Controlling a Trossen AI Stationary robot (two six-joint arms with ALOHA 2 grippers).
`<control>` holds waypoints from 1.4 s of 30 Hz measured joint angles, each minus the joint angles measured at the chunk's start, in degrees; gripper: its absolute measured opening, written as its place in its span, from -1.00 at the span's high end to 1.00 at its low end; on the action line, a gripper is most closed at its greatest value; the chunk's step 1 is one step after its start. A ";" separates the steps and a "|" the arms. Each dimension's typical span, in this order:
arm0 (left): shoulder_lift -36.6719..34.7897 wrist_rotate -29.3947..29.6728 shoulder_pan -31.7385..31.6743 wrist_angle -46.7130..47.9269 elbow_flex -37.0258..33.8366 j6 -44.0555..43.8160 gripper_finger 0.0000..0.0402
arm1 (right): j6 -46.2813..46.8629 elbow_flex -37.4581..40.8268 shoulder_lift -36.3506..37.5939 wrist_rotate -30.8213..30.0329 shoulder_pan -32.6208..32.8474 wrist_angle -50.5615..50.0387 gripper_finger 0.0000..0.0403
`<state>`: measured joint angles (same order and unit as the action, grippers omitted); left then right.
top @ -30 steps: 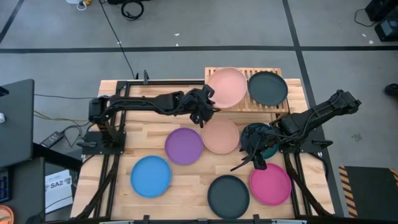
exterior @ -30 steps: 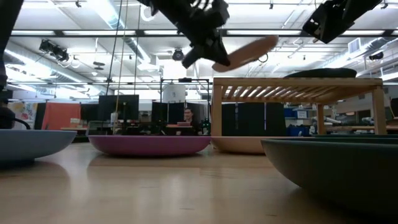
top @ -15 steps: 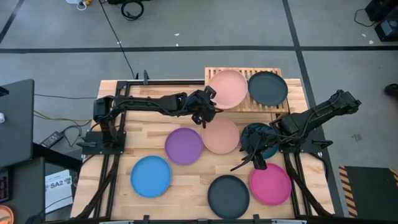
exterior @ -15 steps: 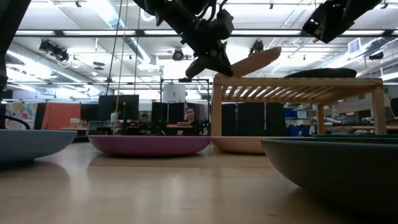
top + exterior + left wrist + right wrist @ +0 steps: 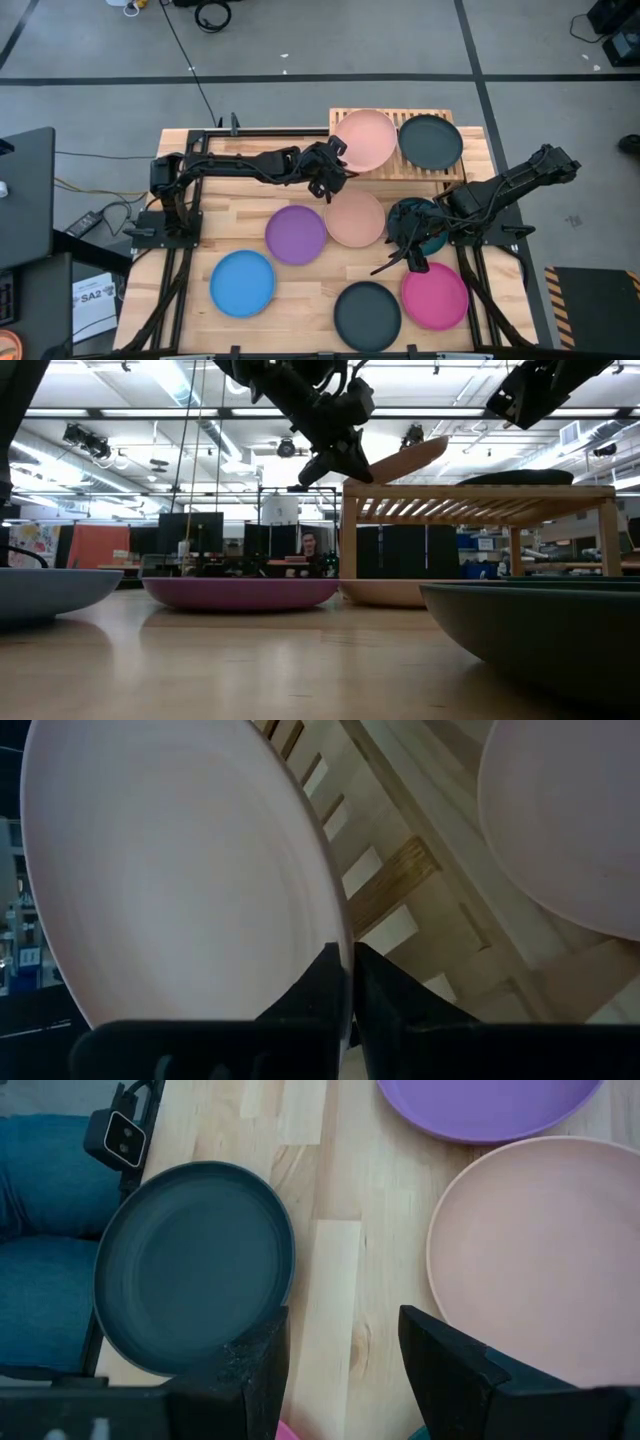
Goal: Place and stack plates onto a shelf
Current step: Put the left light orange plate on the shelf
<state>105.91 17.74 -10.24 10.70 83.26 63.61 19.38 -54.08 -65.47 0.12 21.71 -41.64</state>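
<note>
The peach plate (image 5: 365, 141) we hold sits tilted over the left half of the shelf (image 5: 441, 171), its far edge tipped up well above the slats. Our left end effector (image 5: 331, 170) pinches its near rim, down at the slats. To finish well, we should release that rim so the raised far side drops flat, then back straight out. Our right end effector (image 5: 413, 240), fingers spread and empty, waits above the teal plate (image 5: 437, 240) on the tabletop (image 5: 240, 200).
</note>
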 joint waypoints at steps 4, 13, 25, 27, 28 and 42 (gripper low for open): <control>-0.02 -0.02 0.00 0.00 0.00 -1.04 0.89 | 0.00 0.00 0.00 0.00 0.00 0.01 0.04; -0.04 0.00 0.00 0.04 0.00 -8.92 0.74 | 0.00 0.00 0.00 0.00 0.00 0.01 0.04; -0.04 -3.32 -0.99 -0.11 0.00 -9.02 0.50 | 0.00 0.00 0.00 -0.02 -0.01 0.00 0.04; -0.07 -3.37 -1.29 -0.11 0.00 -9.02 0.47 | 0.00 0.00 0.00 -0.02 -0.02 0.01 0.04; -0.07 -3.40 -1.53 -0.12 0.00 -9.03 0.46 | 0.00 0.00 0.00 -0.02 0.00 0.01 0.04; -0.07 -5.11 -3.34 -4.04 0.00 -10.56 0.35 | -0.02 0.00 0.00 -0.02 0.00 0.01 0.04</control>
<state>105.84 12.62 -13.58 6.66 83.26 53.04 19.36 -54.08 -65.47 0.10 21.71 -41.63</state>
